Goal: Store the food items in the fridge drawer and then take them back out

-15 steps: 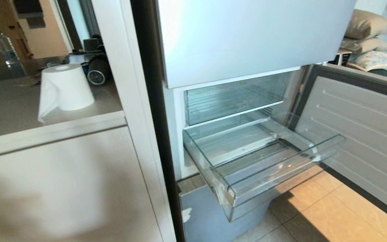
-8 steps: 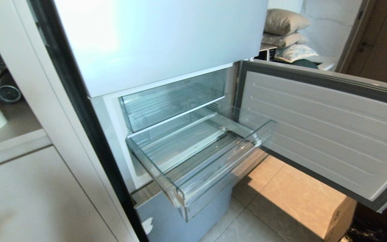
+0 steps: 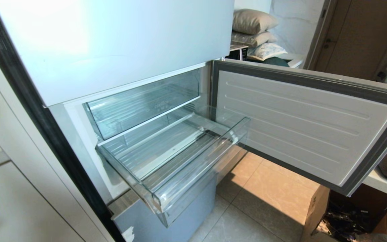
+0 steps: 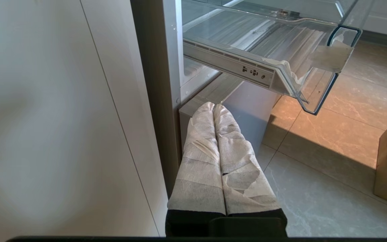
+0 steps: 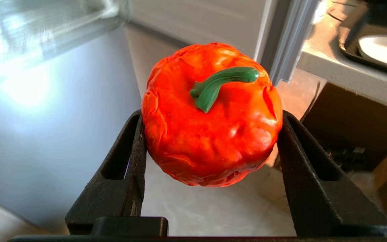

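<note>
Already the right gripper (image 5: 210, 134) is clenched on the orange-red pumpkin-like fruit (image 5: 212, 116), one black jaw against each flank, green stem pointing back at the wrist camera. Nothing supports the fruit from below; it hangs above the floor beside the open freezer door (image 3: 301, 124). Over the last second the head view has swung rightward: the counter with the paper roll has gone out of view, and the door and a cardboard box (image 3: 314, 211) have come in. The clear fridge drawer (image 3: 173, 158) stands pulled out and empty, so storing looks imminent. The left gripper (image 4: 222, 158) hangs idle, its wrapped fingers pressed together, below the drawer's corner.
</note>
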Tool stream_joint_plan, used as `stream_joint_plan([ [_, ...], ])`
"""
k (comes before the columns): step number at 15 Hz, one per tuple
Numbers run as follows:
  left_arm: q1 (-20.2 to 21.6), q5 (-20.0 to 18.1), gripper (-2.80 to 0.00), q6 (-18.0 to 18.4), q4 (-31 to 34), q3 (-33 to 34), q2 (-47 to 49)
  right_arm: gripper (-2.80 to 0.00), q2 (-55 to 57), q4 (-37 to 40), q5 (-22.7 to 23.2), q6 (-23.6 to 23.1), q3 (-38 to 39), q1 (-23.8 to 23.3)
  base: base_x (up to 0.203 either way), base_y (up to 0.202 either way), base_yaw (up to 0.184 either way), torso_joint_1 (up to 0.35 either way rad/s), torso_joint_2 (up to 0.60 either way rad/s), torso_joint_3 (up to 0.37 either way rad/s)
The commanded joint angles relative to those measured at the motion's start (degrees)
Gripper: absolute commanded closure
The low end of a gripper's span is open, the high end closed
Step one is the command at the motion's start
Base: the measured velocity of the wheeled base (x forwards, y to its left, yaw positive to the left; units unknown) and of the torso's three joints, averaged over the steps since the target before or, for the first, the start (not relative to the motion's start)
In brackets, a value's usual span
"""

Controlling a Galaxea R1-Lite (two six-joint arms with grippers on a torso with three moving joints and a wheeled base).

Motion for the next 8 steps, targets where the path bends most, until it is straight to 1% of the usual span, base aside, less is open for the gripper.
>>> stream_joint_plan([
  [1,0.0,0.0,0.0,0.0,0.0,0.0,0.0,0.0,9.5,-2.2,-0.7,5.3,-1.8,-1.2,0.0,0.0,0.0,0.0,0.0,0.0],
  [2,0.0,0.0,0.0,-0.1,0.0,0.0,0.0,0.0,14.7,-4.1,-1.5,9.0,-3.2,-3.4,0.0,0.0,0.0,0.0,0.0,0.0],
  [3,0.0,0.0,0.0,-0.1,0.0,0.0,0.0,0.0,20.7,-5.9,-2.0,11.7,-4.4,-7.0,0.0,0.0,0.0,0.0,0.0,0.0],
  [5,0.0,0.0,0.0,0.0,0.0,0.0,0.0,0.0,31.1,-9.5,-1.8,15.3,-6.6,-19.7,0.0,0.0,0.0,0.0,0.0,0.0],
  [7,0.0,0.0,0.0,0.0,0.0,0.0,0.0,0.0,42.2,-15.1,2.0,17.0,-8.2,-34.6,0.0,0.0,0.0,0.0,0.0,0.0],
  [8,0.0,0.0,0.0,-0.1,0.0,0.0,0.0,0.0,47.7,-17.8,4.8,17.5,-9.3,-40.2,0.0,0.0,0.0,0.0,0.0,0.0],
])
